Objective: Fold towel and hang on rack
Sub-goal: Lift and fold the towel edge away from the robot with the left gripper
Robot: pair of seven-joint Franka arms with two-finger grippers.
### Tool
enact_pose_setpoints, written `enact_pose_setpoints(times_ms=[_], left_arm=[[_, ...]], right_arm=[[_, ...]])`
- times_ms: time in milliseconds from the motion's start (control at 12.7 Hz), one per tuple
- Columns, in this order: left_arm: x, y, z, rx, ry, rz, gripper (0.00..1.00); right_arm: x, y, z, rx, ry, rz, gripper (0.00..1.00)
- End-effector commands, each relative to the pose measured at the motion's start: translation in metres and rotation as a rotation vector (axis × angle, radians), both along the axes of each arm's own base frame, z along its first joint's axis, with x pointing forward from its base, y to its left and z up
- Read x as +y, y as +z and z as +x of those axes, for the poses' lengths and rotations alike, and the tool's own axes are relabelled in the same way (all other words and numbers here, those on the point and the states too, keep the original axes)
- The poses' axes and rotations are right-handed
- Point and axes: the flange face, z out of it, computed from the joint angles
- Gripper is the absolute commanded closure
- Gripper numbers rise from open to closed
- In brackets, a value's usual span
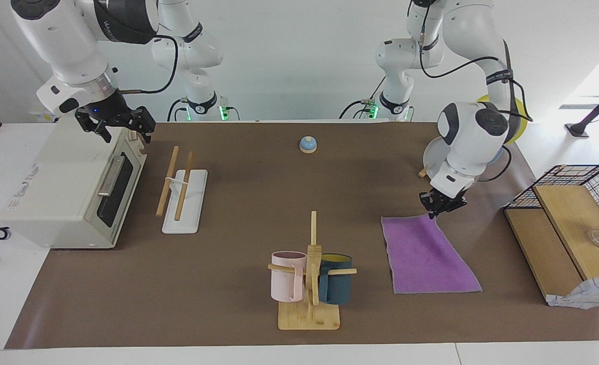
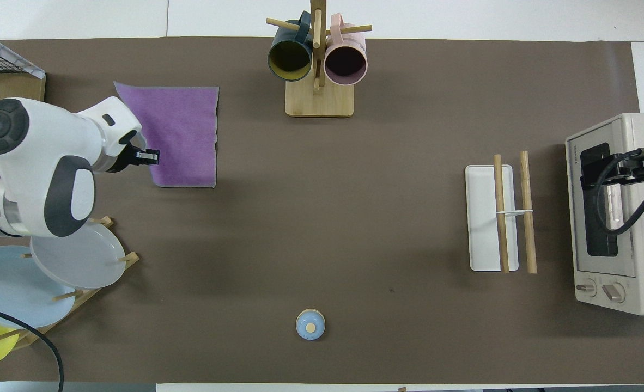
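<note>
The purple towel (image 1: 426, 256) lies on the brown mat with one corner lifted, purple face up, toward the left arm's end of the table; it also shows in the overhead view (image 2: 183, 133). My left gripper (image 1: 439, 208) is shut, holding up the towel's corner nearest the robots, and it shows in the overhead view (image 2: 149, 158) at that edge. The rack (image 1: 193, 200), two wooden rods on a white base, stands bare toward the right arm's end, beside the oven, and shows in the overhead view (image 2: 483, 218). My right gripper (image 1: 119, 126) waits open and empty above the oven.
A white toaster oven (image 1: 61, 187) stands at the right arm's end. A bamboo stand with pink and teal mugs (image 1: 309, 276) is farther from the robots, mid-table. A small blue bell (image 1: 308, 145) sits near the robots. A plate stand (image 2: 55, 272) and a wire basket (image 1: 591, 185) are at the left arm's end.
</note>
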Motion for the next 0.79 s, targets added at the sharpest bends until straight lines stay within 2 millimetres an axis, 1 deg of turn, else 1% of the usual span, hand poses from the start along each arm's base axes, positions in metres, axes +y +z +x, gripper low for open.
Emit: enact_pose_setpoints(times_ms=[0, 79, 157, 236, 315, 551, 630, 709], left_arm=[[-0.068, -0.003, -0.032, 0.005, -0.129, 0.025, 1.00], [-0.092, -0.015, -0.043, 0.025, -0.158, 0.029, 1.00], [-0.111, -0.032, -0.054, 0.009, -0.171, 0.033, 1.00], [-0.121, -0.057, -0.064, 0.017, -0.147, 0.036, 1.00], [-0.127, -0.065, -0.073, 0.029, -0.133, 0.038, 0.01], [-0.120, -0.054, -0.069, 0.036, -0.108, 0.042, 0.00], [-0.110, -0.047, -0.063, 0.040, -0.091, 0.045, 0.00], [-0.093, -0.039, -0.054, 0.051, -0.063, 0.049, 0.00]], right_arm=[[-0.004, 0.003, -0.004, 0.004, 0.012, -0.006, 0.00], [-0.004, 0.003, -0.004, 0.004, 0.012, -0.006, 0.00], [-0.004, 0.003, -0.004, 0.006, 0.012, -0.006, 0.00], [-0.004, 0.003, -0.004, 0.004, 0.012, -0.006, 0.00], [-0.004, 0.003, -0.004, 0.006, 0.012, -0.006, 0.00], [-0.004, 0.003, -0.004, 0.004, 0.012, -0.006, 0.00], [-0.004, 0.003, -0.004, 0.004, 0.012, -0.006, 0.00], [-0.004, 0.003, -0.004, 0.006, 0.012, -0.006, 0.00]])
